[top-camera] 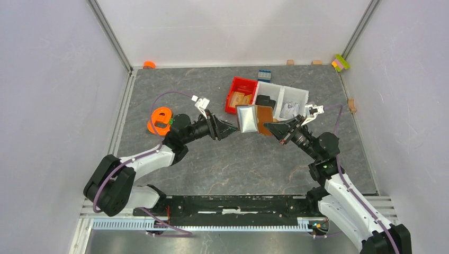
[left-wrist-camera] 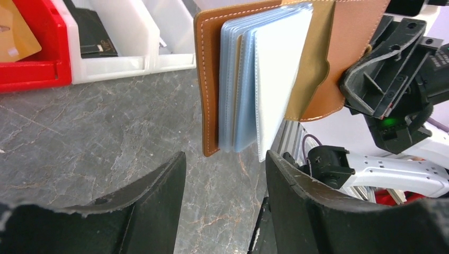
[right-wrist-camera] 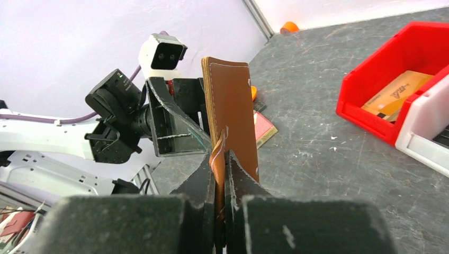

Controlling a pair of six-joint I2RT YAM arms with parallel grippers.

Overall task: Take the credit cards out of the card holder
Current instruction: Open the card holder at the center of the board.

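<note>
My right gripper [top-camera: 271, 126] is shut on the brown card holder [top-camera: 264, 120] and holds it upright above the table's middle. In the right wrist view the holder [right-wrist-camera: 231, 106] stands upright between my right gripper's shut jaws [right-wrist-camera: 222, 154]. In the left wrist view the holder's cover [left-wrist-camera: 206, 79] hangs open, and pale blue clear sleeves [left-wrist-camera: 265, 74] fan out of it. I cannot tell whether a card is in them. My left gripper [left-wrist-camera: 225, 156] is open and empty just short of the sleeves; it also shows in the top view [top-camera: 231, 128]. An orange-tan card [top-camera: 239, 98] lies in the red bin [top-camera: 233, 85].
White bins [top-camera: 296, 95] stand right of the red bin, and one holds a black wallet-like item [top-camera: 265, 100]. An orange tape roll [top-camera: 160, 119] lies at the left. A small flat reddish item [right-wrist-camera: 263, 129] lies on the table by the tape roll. Walls close in on both sides.
</note>
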